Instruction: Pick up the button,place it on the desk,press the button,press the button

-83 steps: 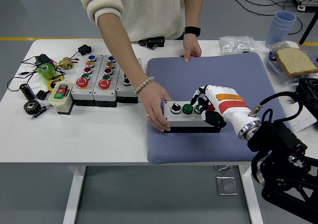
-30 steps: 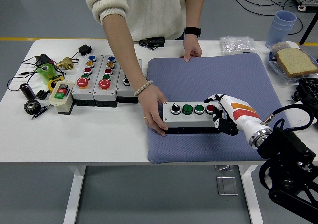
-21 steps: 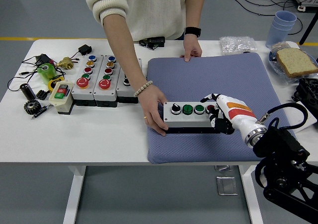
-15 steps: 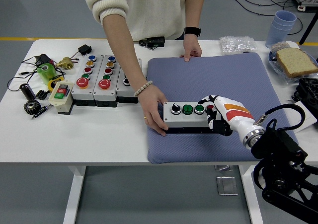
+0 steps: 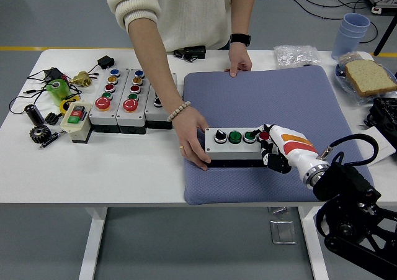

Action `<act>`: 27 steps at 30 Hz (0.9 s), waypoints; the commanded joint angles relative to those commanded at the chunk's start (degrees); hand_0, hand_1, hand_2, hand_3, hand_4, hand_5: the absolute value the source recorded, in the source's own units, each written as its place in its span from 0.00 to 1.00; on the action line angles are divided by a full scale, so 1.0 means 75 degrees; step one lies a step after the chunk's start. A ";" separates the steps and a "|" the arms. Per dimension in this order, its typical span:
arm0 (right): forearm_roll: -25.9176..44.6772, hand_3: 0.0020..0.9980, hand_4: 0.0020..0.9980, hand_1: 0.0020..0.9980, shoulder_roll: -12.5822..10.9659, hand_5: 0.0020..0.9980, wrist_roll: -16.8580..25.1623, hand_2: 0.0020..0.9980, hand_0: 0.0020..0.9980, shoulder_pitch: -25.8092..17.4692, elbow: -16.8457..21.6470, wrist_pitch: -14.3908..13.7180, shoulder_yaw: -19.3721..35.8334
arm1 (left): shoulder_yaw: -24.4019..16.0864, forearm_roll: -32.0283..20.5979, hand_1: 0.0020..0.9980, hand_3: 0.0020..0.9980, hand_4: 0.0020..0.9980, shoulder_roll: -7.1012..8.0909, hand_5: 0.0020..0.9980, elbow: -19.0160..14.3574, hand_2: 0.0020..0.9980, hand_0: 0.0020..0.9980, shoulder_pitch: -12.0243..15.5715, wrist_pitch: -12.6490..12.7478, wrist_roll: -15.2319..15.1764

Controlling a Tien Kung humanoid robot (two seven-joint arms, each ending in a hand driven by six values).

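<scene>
Head view: a white table point(image 5: 136, 168) is covered at right by a blue mat point(image 5: 273, 100). On the mat, the button box point(image 5: 236, 144) is steadied by a person's hand point(image 5: 192, 134). Its right end is touched by the right hand point(image 5: 277, 148), fingers slightly open.

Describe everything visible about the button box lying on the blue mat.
The button box is a long light-grey case on a black base, lying flat near the front edge of the blue mat. Its top carries a row of a black knob, two green buttons and a red one. A person's hand steadies its left end; the robot's right hand touches its right end at the red button.
</scene>
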 joint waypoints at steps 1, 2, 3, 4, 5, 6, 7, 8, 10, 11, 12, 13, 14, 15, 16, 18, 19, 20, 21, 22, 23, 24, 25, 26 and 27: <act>0.0006 0.72 0.61 0.07 -0.0002 0.00 0.0000 0.30 0.22 -0.0011 -0.0017 0.0000 -0.0002 | -0.0003 0.0014 0.42 0.43 0.26 0.0000 0.42 0.0000 0.42 0.55 0.0000 -0.0001 0.0001; 0.0011 0.71 0.61 0.07 -0.0004 0.00 0.0000 0.29 0.22 -0.0018 -0.0026 0.0000 -0.0005 | 0.0000 0.0011 0.42 0.43 0.26 0.0000 0.42 0.0000 0.42 0.55 0.0001 -0.0001 0.0001; 0.0016 0.71 0.61 0.07 -0.0007 0.00 0.0000 0.29 0.22 -0.0026 -0.0035 0.0001 -0.0008 | 0.0006 0.0002 0.42 0.43 0.26 0.0000 0.42 0.0000 0.42 0.55 0.0003 -0.0001 0.0001; 0.0017 0.71 0.61 0.07 -0.0007 0.00 0.0000 0.29 0.22 -0.0028 -0.0037 0.0001 -0.0009 | 0.0007 -0.0001 0.42 0.43 0.26 0.0000 0.42 0.0000 0.42 0.55 0.0004 -0.0001 0.0001; 0.0030 0.71 0.61 0.07 -0.0001 0.00 0.0000 0.29 0.22 -0.0031 -0.0073 0.0006 -0.0022 | 0.0006 0.0001 0.42 0.43 0.26 0.0000 0.42 0.0000 0.42 0.55 0.0003 0.0000 0.0002; 0.0035 0.71 0.61 0.07 0.0001 0.00 0.0000 0.29 0.22 -0.0032 -0.0086 0.0008 -0.0026 | 0.0006 0.0002 0.42 0.43 0.26 0.0000 0.42 0.0000 0.42 0.55 0.0003 0.0000 0.0003; 0.0038 0.71 0.61 0.07 0.0006 0.00 0.0000 0.29 0.22 -0.0032 -0.0098 0.0012 -0.0037 | 0.0005 0.0011 0.42 0.43 0.26 0.0000 0.42 0.0000 0.42 0.55 0.0002 0.0000 0.0004; 0.0041 0.71 0.61 0.07 0.0011 0.00 0.0000 0.29 0.22 -0.0033 -0.0108 0.0015 -0.0047 | 0.0004 0.0020 0.42 0.43 0.26 0.0000 0.42 0.0000 0.42 0.55 0.0002 -0.0001 0.0005; 0.0043 0.71 0.61 0.07 0.0025 0.00 0.0000 0.29 0.22 -0.0031 -0.0123 0.0026 -0.0084 | 0.0003 0.0030 0.42 0.43 0.26 0.0000 0.42 0.0000 0.42 0.55 0.0004 -0.0002 0.0006; 0.0045 0.71 0.61 0.07 0.0029 0.00 0.0000 0.29 0.22 -0.0034 -0.0125 0.0030 -0.0096 | 0.0002 0.0033 0.42 0.43 0.26 0.0000 0.42 0.0000 0.42 0.55 0.0007 -0.0002 0.0008; 0.0044 0.71 0.61 0.07 0.0031 0.00 0.0000 0.29 0.22 -0.0039 -0.0123 0.0033 -0.0102 | -0.0001 0.0039 0.42 0.43 0.26 0.0000 0.42 0.0000 0.42 0.55 0.0009 -0.0002 0.0010; 0.0039 0.71 0.61 0.07 0.0031 0.00 0.0000 0.29 0.22 -0.0047 -0.0114 0.0034 -0.0095 | -0.0006 0.0052 0.42 0.43 0.26 0.0000 0.42 0.0000 0.42 0.55 0.0013 -0.0002 0.0011; 0.0020 0.71 0.61 0.07 0.0025 0.00 0.0000 0.29 0.22 -0.0061 -0.0088 0.0035 -0.0063 | -0.0008 0.0060 0.42 0.43 0.26 0.0000 0.42 0.0000 0.42 0.55 0.0018 -0.0003 0.0012; -0.0030 0.71 0.61 0.07 0.0010 0.00 0.0000 0.29 0.22 -0.0076 -0.0028 0.0036 0.0001 | -0.0011 0.0067 0.42 0.43 0.26 0.0000 0.42 0.0000 0.42 0.55 0.0022 -0.0004 0.0014; -0.0064 0.71 0.61 0.07 -0.0001 0.00 0.0000 0.29 0.22 -0.0086 0.0012 0.0037 0.0044 | -0.0013 0.0070 0.42 0.43 0.26 0.0000 0.42 0.0000 0.42 0.55 0.0024 -0.0004 0.0015; -0.0137 0.71 0.61 0.07 -0.0035 0.00 0.0000 0.29 0.22 -0.0105 0.0155 0.0035 0.0169 | -0.0019 0.0080 0.42 0.43 0.26 0.0000 0.42 0.0000 0.42 0.55 0.0031 -0.0004 0.0016; -0.0195 0.71 0.61 0.07 -0.0062 0.00 0.0000 0.29 0.22 -0.0122 0.0277 0.0033 0.0280 | -0.0021 0.0094 0.42 0.43 0.26 0.0000 0.42 0.0000 0.42 0.55 0.0036 -0.0006 0.0018; -0.0222 0.71 0.61 0.07 -0.0075 0.00 0.0000 0.29 0.22 -0.0130 0.0338 0.0031 0.0334 | -0.0021 0.0101 0.42 0.43 0.26 0.0000 0.42 0.0000 0.43 0.55 0.0037 -0.0008 0.0019; -0.0279 0.71 0.61 0.07 -0.0104 0.00 0.0006 0.29 0.22 -0.0157 0.0451 0.0012 0.0462 | -0.0021 0.0121 0.42 0.43 0.26 0.0000 0.42 0.0000 0.43 0.55 0.0039 -0.0012 0.0019; -0.0313 0.71 0.61 0.07 -0.0126 0.00 0.0013 0.29 0.22 -0.0177 0.0530 -0.0001 0.0566 | -0.0015 0.0122 0.42 0.43 0.26 0.0000 0.42 0.0000 0.43 0.55 0.0040 -0.0013 0.0019; -0.0329 0.71 0.61 0.07 -0.0137 0.00 0.0018 0.29 0.22 -0.0188 0.0568 -0.0008 0.0621 | -0.0011 0.0118 0.42 0.43 0.26 0.0000 0.42 0.0000 0.43 0.55 0.0042 -0.0013 0.0018; -0.0356 0.71 0.61 0.07 -0.0169 0.00 0.0059 0.29 0.22 -0.0225 0.0634 -0.0063 0.0779 | 0.0003 0.0090 0.42 0.43 0.26 0.0000 0.42 0.0000 0.43 0.55 0.0047 -0.0012 0.0013; -0.0366 0.71 0.61 0.07 -0.0181 0.00 0.0075 0.29 0.22 -0.0239 0.0658 -0.0084 0.0848 | 0.0007 0.0079 0.42 0.43 0.26 0.0000 0.42 0.0000 0.43 0.55 0.0049 -0.0012 0.0011; -0.0334 0.70 0.60 0.07 -0.0199 0.00 0.0141 0.30 0.23 -0.0274 0.0649 -0.0171 0.0979 | 0.0013 0.0071 0.42 0.43 0.26 0.0000 0.42 0.0000 0.43 0.55 0.0052 -0.0012 0.0009; -0.0271 0.70 0.60 0.07 -0.0213 0.00 0.0224 0.30 0.23 -0.0318 0.0609 -0.0265 0.1095 | 0.0024 0.0061 0.42 0.43 0.26 0.0000 0.42 0.0000 0.43 0.55 0.0052 -0.0013 0.0006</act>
